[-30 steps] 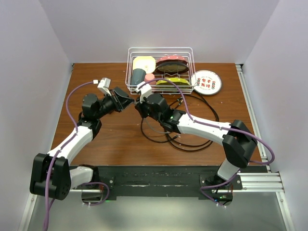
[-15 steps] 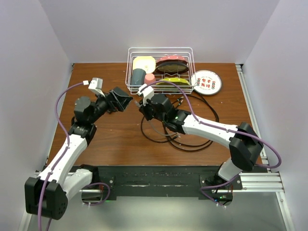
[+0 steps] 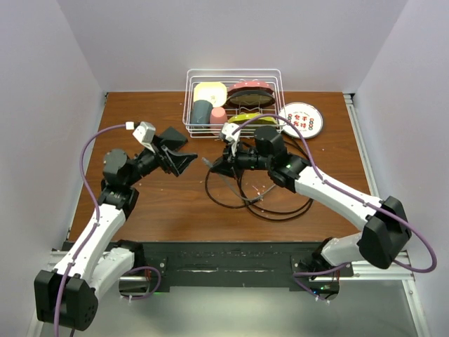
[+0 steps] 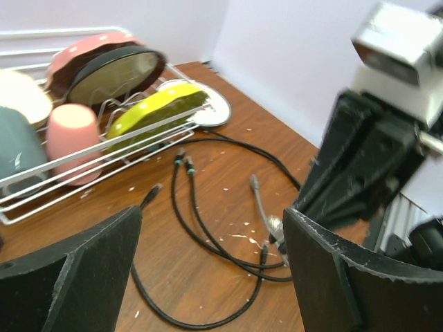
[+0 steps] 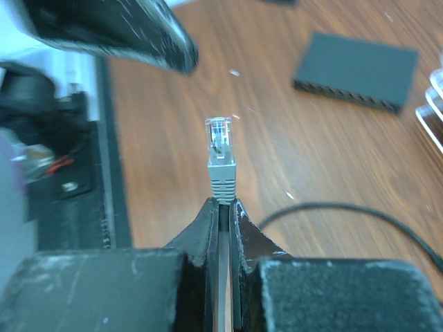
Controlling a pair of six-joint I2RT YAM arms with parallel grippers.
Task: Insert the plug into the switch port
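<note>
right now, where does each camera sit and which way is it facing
Top external: above and behind the bases, looking down on the table; left arm and right arm show.
Left wrist: on the left arm, facing right at the dish rack and cables; open left jaws frame it.
Right wrist: on the right arm, facing left over the switch; right jaws pinch the plug.
Shared: top and left wrist both show rack and cables.

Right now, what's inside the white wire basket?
The basket holds a pink cup, grey cup, cream plate, red bowl and yellow dish. Whatever lies beneath them is hidden.
</note>
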